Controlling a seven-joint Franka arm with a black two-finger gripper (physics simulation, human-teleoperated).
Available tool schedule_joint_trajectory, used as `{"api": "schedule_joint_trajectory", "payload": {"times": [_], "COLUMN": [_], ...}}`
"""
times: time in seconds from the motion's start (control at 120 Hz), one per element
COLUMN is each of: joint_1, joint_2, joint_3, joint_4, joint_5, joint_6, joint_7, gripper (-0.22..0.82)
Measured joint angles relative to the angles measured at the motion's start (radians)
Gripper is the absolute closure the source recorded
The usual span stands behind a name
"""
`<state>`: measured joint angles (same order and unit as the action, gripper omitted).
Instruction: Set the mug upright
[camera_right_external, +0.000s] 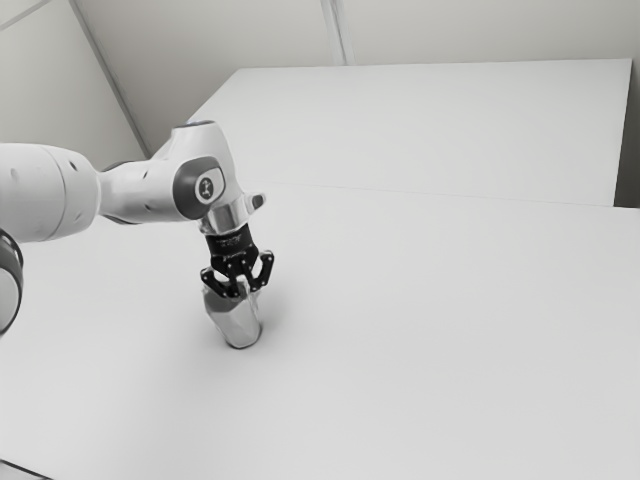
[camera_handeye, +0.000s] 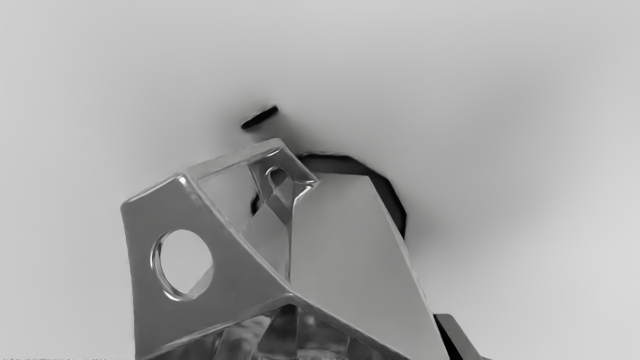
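A pale, faceted mug (camera_right_external: 236, 322) rises base-down from the tabletop (camera_right_external: 430, 350) beneath the black fingers (camera_right_external: 235, 289); their spread, and whether they grip it, cannot be told. The wrist view reveals a round hole and part of a dark, reflective interior. Tabletop stretches toward the exterior view's right.

1 mug (camera_right_external: 238, 322) on table (camera_right_external: 450, 330), under gripper (camera_right_external: 245, 289).
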<state>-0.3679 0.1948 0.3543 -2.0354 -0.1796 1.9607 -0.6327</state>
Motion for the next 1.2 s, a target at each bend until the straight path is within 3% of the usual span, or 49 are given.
{"api": "schedule_joint_trajectory", "payload": {"times": [0.175, 0.375, 0.8, 1.2], "joint_1": [-0.002, -0.005, -0.015, -0.023], "joint_2": [-0.002, -0.008, -0.066, -0.169], "joint_3": [0.000, 0.000, 0.000, 0.002], "joint_4": [0.009, 0.028, 0.109, 0.387], "joint_5": [-0.002, -0.003, 0.034, 0.186], "joint_6": [-0.001, -0.009, -0.088, -0.257], "joint_7": [-0.016, -0.029, 0.002, 0.363], "gripper": [0.29, 0.11, 0.02, 0.00]}}
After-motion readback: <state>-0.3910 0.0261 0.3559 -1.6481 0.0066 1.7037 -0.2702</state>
